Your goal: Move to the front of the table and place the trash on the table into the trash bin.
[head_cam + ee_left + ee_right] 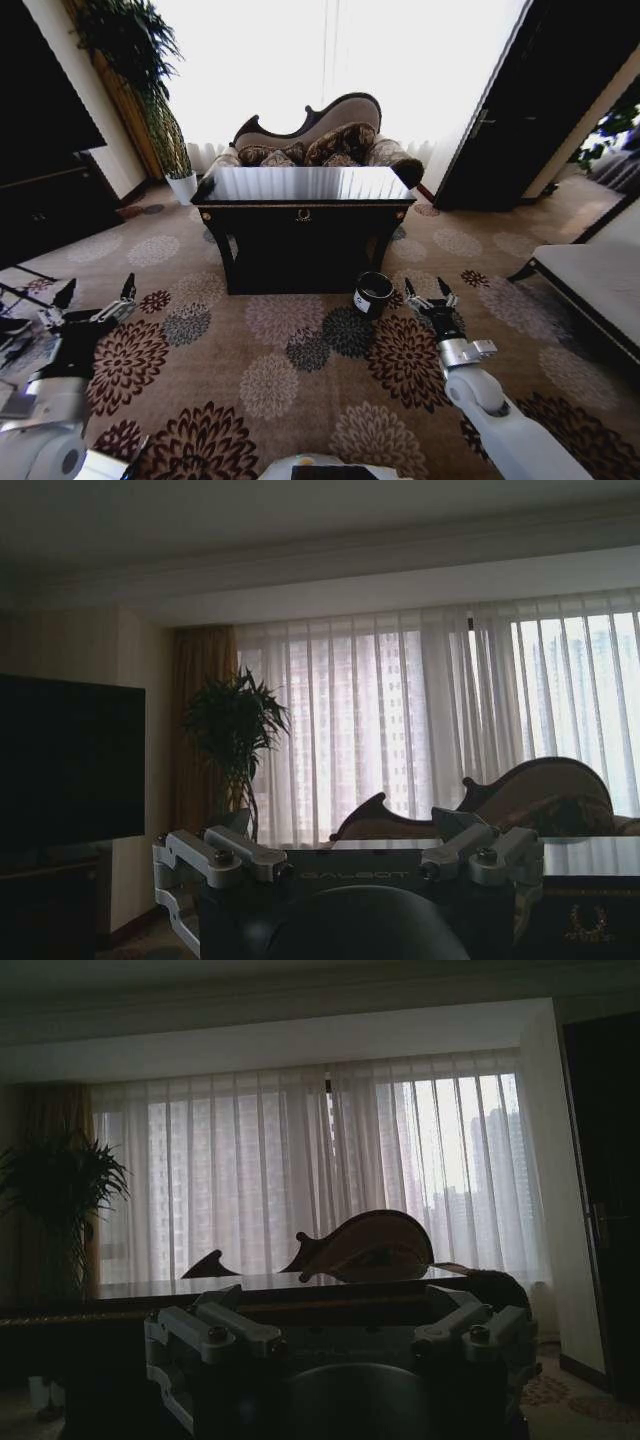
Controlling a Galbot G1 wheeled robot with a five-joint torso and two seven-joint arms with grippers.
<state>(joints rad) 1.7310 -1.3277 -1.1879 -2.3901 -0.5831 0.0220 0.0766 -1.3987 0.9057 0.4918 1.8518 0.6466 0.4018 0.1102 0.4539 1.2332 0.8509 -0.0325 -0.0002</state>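
Note:
The dark glossy table (303, 214) stands ahead of me in the middle of the head view, its top bright with window glare. I cannot make out the trash on it. On the carpet by the table's front right leg sits the small black trash bin (373, 293). My left gripper (97, 291) is open and held above table height at the left, well short of the table. The open right gripper (428, 291) hangs just right of the bin. Each wrist view looks over its own spread fingers (215, 855) (205, 1332) toward the table edge (585, 865) (100, 1305).
A patterned sofa (318, 140) backs the table by the curtained window. A tall plant in a white pot (182, 185) stands at the table's left, a dark TV cabinet (45, 205) further left, a low bench (590, 280) at the right. Flowered carpet lies between me and the table.

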